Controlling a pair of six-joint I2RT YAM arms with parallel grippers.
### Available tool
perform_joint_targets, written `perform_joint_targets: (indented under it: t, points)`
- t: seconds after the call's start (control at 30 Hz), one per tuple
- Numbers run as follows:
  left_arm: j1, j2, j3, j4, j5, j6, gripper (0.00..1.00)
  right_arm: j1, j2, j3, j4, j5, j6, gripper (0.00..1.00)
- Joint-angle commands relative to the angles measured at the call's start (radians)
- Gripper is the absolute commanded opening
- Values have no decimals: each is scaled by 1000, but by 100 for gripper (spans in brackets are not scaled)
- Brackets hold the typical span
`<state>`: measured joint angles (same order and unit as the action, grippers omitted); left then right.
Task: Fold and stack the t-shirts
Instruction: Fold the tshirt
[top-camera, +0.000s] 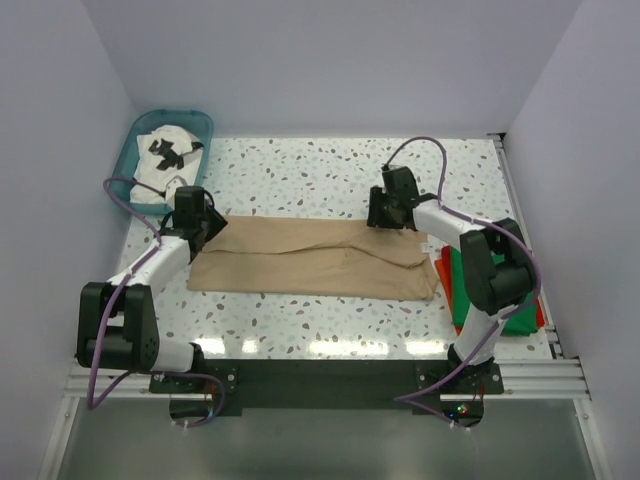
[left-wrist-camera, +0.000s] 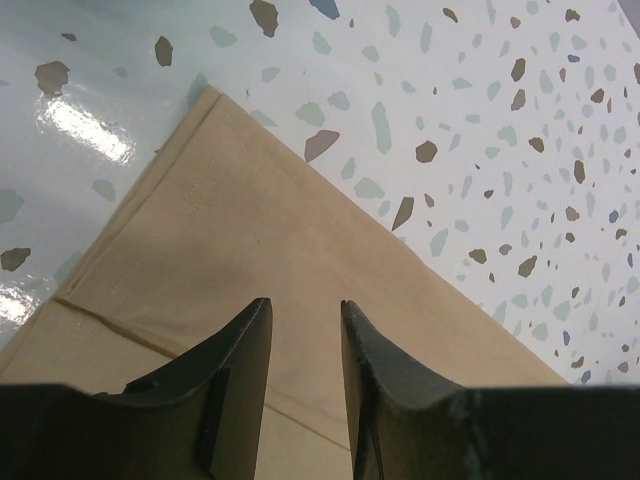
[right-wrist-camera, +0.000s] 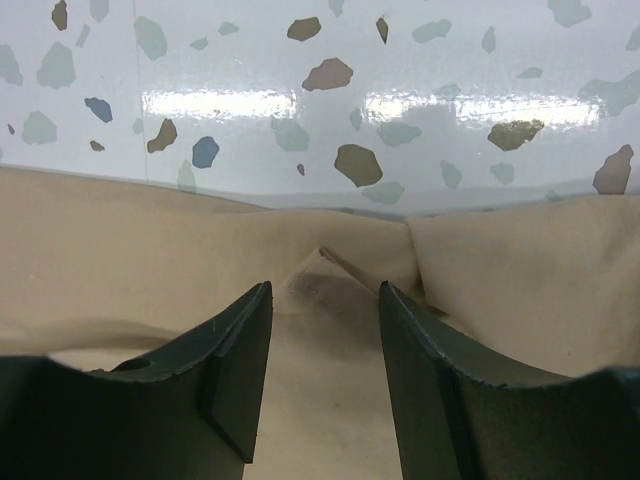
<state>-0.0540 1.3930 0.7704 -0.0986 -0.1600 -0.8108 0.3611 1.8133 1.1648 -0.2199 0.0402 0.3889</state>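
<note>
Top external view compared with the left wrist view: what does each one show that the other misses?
Only the top external view shows the right tool, the teal basket holding a white printed t-shirt, and the green t-shirt and red-orange t-shirt at the table's right edge. Only the left wrist view shows the stitched hem at a corner of the tan t-shirt up close, with the left tool standing open over it. Both show the tan t-shirt, the speckled table and the left tool.
</note>
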Motion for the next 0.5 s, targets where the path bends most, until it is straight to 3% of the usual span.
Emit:
perform_joint_targets:
  t: [0.0,0.33,0.47]
  points:
    - [-4,1,-11,45,4,-7,38,15,9,7,33,41,-18,50]
    - [-4,8,-20,51,7,-8,38,22,15,9,17,56,-21,41]
    - [-4,6,-25,56,7,-8,38,24,15,15,16,101,-27,45]
